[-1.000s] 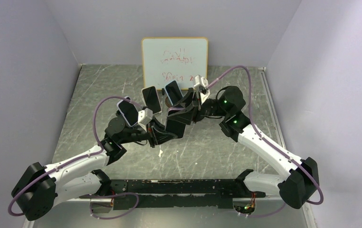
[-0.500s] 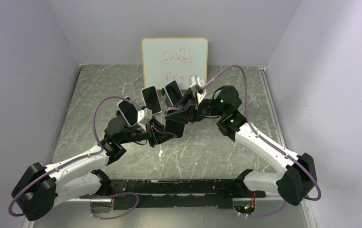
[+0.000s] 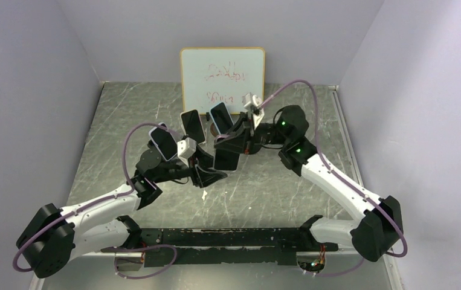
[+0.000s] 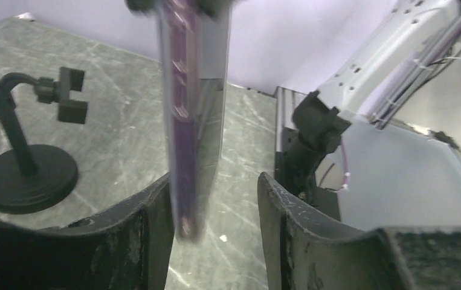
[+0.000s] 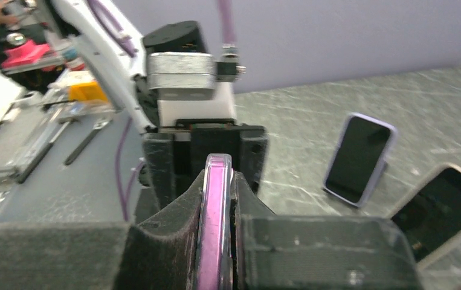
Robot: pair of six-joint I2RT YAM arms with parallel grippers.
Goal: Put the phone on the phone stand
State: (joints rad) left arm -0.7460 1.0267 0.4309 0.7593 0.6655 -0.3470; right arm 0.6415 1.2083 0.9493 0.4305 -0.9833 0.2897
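Note:
The phone [image 3: 226, 156], dark with a purple-edged clear case, hangs upright over the middle of the table. My right gripper [image 3: 235, 136] is shut on its upper part; in the right wrist view the purple edge of the phone [image 5: 214, 241] sits pinched between the pads of the right gripper [image 5: 219, 181]. My left gripper [image 3: 207, 173] stands open round the phone's lower end. In the left wrist view the phone [image 4: 191, 121] lies close to the left finger [image 4: 149, 235], with a gap to the right finger [image 4: 282, 223]. An empty black phone stand [image 4: 25, 160] with a round base stands on the table right of the middle, by the right gripper.
Three other phones lean on stands behind the grippers [image 3: 165, 144], [image 3: 193, 125], [image 3: 221, 116]; two of them show in the right wrist view [image 5: 359, 158], [image 5: 442, 208]. A whiteboard [image 3: 222, 75] stands against the back wall. The right arm's base [image 4: 318, 136] is near.
My right gripper has shut on the phone's upper part. My left gripper has opened its fingers off the phone's lower end and drawn back slightly.

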